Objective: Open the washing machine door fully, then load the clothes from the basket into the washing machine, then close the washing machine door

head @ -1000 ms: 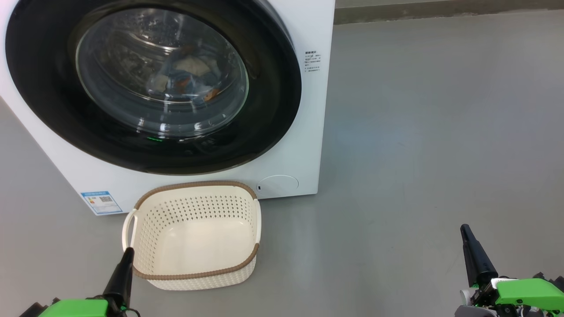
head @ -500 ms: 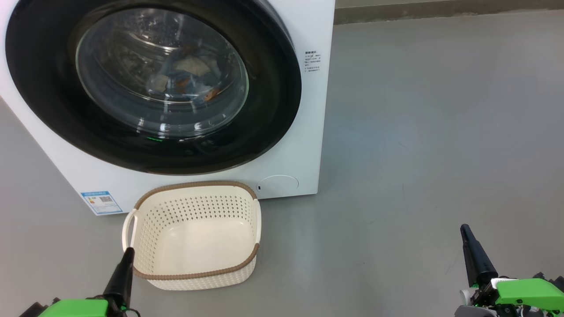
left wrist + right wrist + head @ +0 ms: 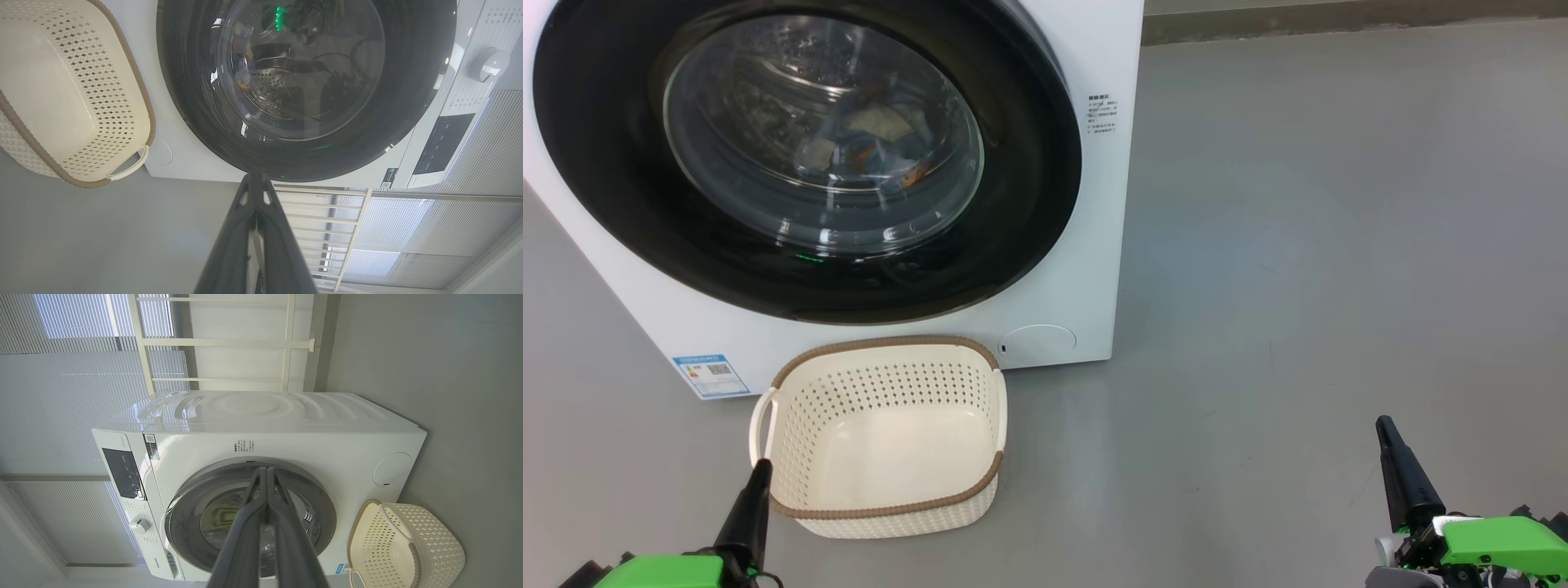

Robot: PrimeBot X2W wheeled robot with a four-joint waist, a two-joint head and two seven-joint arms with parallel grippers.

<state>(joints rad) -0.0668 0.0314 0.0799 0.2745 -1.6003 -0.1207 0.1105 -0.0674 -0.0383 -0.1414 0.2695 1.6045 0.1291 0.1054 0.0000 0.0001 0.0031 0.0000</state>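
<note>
Low at the left of the head view, the left gripper [image 3: 760,469] has its two dark fingers pressed together around nothing, its tip just in front of the near left corner of the basket [image 3: 882,512], with no visible contact. At the lower right, the right gripper [image 3: 1387,433] is likewise closed and empty, over bare grey floor [image 3: 1298,245], well apart from everything else. Both sit low and drawn back from the machine, which reads as a resting pose rather than a reach. The basket stands on the floor just before the washing machine [image 3: 1094,245], near its blue label sticker [image 3: 711,374], and its cream bottom is bare. Above it, the washing machine door [image 3: 621,188] lies flush against the white front, apparently shut. Through the glass porthole, the clothes [image 3: 874,143] show as a heap of blue, cream and orange low in the drum. Judging from this layout, the loading and closing look finished, which would explain why neither gripper holds or approaches anything.
</note>
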